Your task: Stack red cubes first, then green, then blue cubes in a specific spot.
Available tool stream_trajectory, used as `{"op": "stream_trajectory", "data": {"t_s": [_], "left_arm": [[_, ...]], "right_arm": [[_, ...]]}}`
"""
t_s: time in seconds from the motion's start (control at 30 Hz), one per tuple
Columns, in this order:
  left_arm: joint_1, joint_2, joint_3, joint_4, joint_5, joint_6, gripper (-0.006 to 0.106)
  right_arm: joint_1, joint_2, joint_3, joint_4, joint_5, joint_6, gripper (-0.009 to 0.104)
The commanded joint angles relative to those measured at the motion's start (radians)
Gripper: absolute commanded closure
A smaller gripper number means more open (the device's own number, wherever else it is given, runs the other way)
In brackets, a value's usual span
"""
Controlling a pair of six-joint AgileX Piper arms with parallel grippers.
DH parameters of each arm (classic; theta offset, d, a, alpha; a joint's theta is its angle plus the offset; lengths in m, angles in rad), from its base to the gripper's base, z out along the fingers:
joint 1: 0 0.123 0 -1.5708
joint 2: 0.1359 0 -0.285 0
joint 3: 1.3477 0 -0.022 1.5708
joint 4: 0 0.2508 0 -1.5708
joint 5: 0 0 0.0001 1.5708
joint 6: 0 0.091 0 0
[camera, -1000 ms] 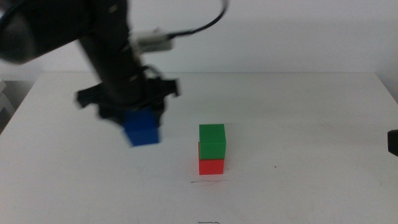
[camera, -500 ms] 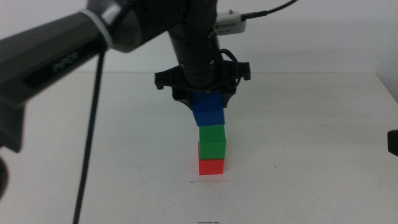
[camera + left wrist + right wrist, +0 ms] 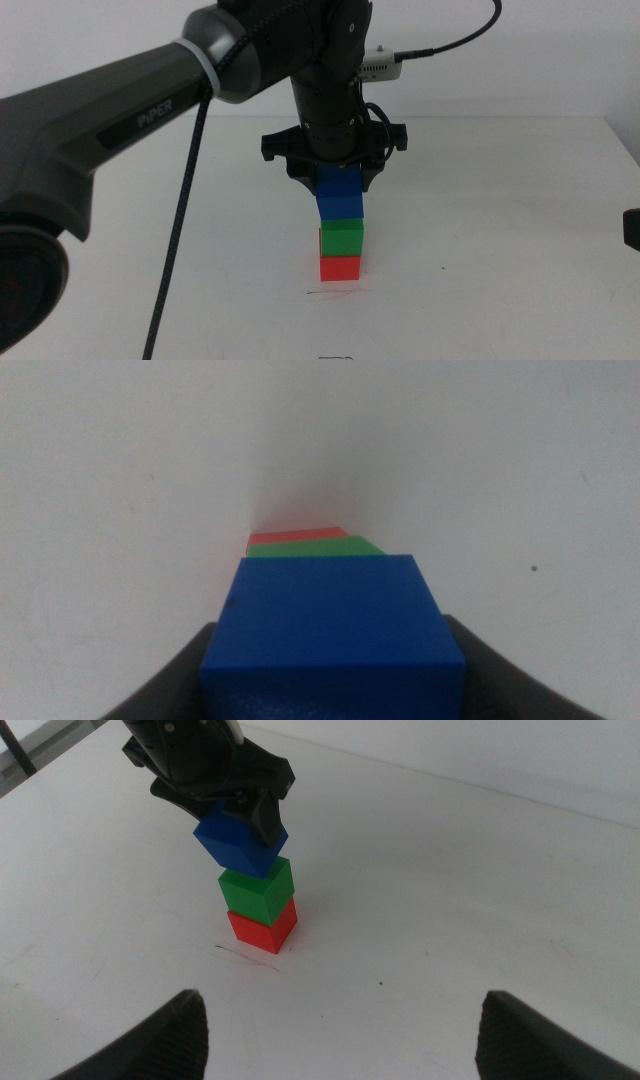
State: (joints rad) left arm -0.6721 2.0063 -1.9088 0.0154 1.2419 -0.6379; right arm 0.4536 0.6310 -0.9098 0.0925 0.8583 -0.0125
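The left claw (image 3: 337, 185) pinches the blue cube (image 3: 339, 197) directly above the green cube (image 3: 341, 238), which sits on the red cube (image 3: 340, 267) behind the pen line (image 3: 335, 292); the right claw (image 3: 340, 1030) waits, spread.

Left gripper (image 3: 338, 190) seen above table centre, dark jaws clamped on solid dark-blue cube (image 3: 339, 198). Blue cube held directly over small bright-green cube (image 3: 341, 238), touching or just above it. Green cube stacked on small bright-red cube (image 3: 340, 267). Thin dark pen line (image 3: 334, 293) drawn on plain white tabletop (image 3: 500, 250), just before red cube. Right gripper (image 3: 631, 228) glimpsed at right edge.
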Motion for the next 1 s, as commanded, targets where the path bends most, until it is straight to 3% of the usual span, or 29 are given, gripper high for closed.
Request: {"op": "stream_trajectory", "data": {"t_s": [0.0, 0.43, 0.47, 0.77, 0.97], "left_arm": [[-0.007, -0.051, -0.031, 0.001, 0.072, -0.01, 0.102], [-0.007, -0.041, -0.031, -0.006, 0.072, -0.001, 0.102], [-0.007, -0.041, -0.031, -0.007, 0.072, 0.018, 0.072], [-0.007, -0.041, -0.031, -0.015, 0.072, 0.043, 0.031], [-0.007, -0.041, -0.031, -0.015, 0.072, 0.043, 0.018]], "right_arm": [[-0.008, 0.001, -0.024, -0.005, -0.065, -0.012, 0.013], [-0.008, 0.001, -0.024, -0.005, -0.065, -0.012, 0.013], [-0.008, 0.001, -0.024, -0.005, -0.065, -0.012, 0.013], [-0.008, 0.001, -0.024, -0.005, -0.065, -0.012, 0.013], [-0.008, 0.001, -0.024, -0.005, -0.065, -0.012, 0.013]]}}
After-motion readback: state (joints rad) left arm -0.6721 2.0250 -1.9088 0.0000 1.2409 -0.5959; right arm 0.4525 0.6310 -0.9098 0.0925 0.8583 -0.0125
